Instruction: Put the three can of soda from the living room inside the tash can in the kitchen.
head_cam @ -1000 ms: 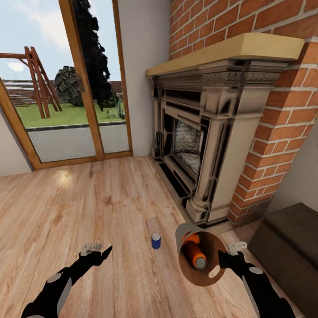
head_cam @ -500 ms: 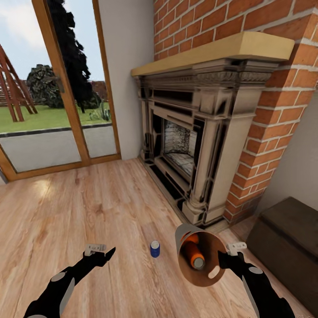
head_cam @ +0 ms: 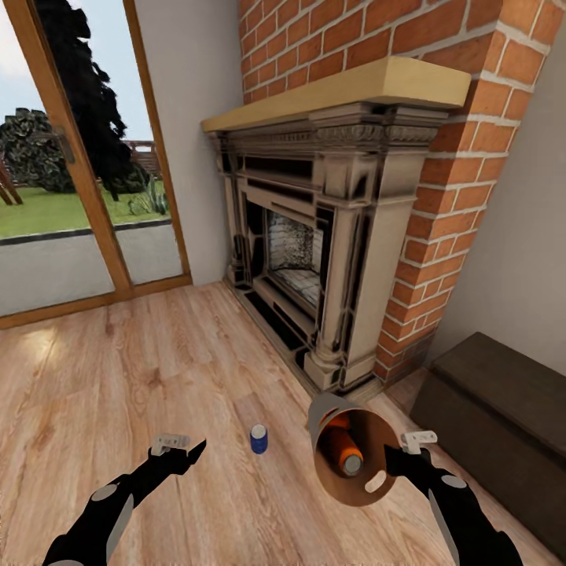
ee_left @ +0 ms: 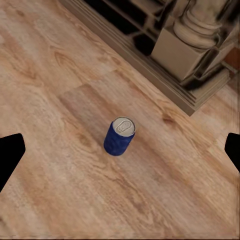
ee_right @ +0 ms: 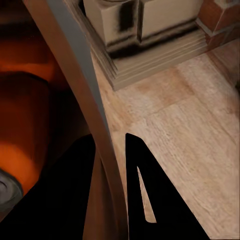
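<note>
- Leftmost: wood-framed glass doors (head_cam: pixel 71 181) w/ lawn and dark trees beyond; light wood floor (head_cam: pixel 118 377) runs from them across the room.
- L gripper (head_cam: pixel 179 448) hovers low over the floor, jaws spread wide w/ nothing between; in the L wrist view its two black fingertips (ee_left: pixel 10 155) sit at opposite edges.
- Blue soda can (head_cam: pixel 259 439) stands upright on the floor, just R of the L gripper and L of the bin, touching neither; silver top w/ pull tab is clear in the L wrist view (ee_left: pixel 119 136).
- Trash can (head_cam: pixel 350 456) is held tilted, mouth toward the camera, brown-orange inside showing; two orange cans (head_cam: pixel 344 450) lie in it.
- R gripper (head_cam: pixel 397 460) is pinched on the bin's rim; R wrist view shows one finger (ee_right: pixel 137 195) outside the grey wall (ee_right: pixel 80 85), the other inside.
- Behind: brick fireplace (head_cam: pixel 330 236) w/ pale mantel.
- Far R: dark low cabinet (head_cam: pixel 495 417) against the wall.
</note>
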### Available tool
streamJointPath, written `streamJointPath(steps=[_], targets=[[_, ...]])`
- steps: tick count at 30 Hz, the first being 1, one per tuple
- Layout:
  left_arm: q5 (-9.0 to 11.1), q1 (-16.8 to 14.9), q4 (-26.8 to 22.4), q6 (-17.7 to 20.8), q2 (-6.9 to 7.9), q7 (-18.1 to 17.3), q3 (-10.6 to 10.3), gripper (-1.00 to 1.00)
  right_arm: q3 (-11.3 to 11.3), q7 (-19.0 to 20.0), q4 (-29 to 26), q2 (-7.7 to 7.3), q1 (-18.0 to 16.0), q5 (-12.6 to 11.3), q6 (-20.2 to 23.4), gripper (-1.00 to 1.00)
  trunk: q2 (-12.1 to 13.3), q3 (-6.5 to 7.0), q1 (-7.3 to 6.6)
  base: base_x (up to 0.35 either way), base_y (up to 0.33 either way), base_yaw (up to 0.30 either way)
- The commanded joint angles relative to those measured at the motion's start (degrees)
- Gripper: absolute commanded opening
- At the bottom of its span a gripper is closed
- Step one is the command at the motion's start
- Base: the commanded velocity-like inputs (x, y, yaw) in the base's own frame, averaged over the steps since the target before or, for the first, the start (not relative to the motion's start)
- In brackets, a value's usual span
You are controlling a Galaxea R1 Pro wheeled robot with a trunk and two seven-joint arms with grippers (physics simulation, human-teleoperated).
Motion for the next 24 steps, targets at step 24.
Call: streamJointPath(steps=[24], targets=[[0.07,-0.08,1.96,-0.72,0.01,-0.01,-0.64,1.00,-0.04,0.09,0.20,0.84,-0.04,-0.52,-0.10,-1.00,-0.01,0.30,-0.01,-0.038,0.169,-0.127]])
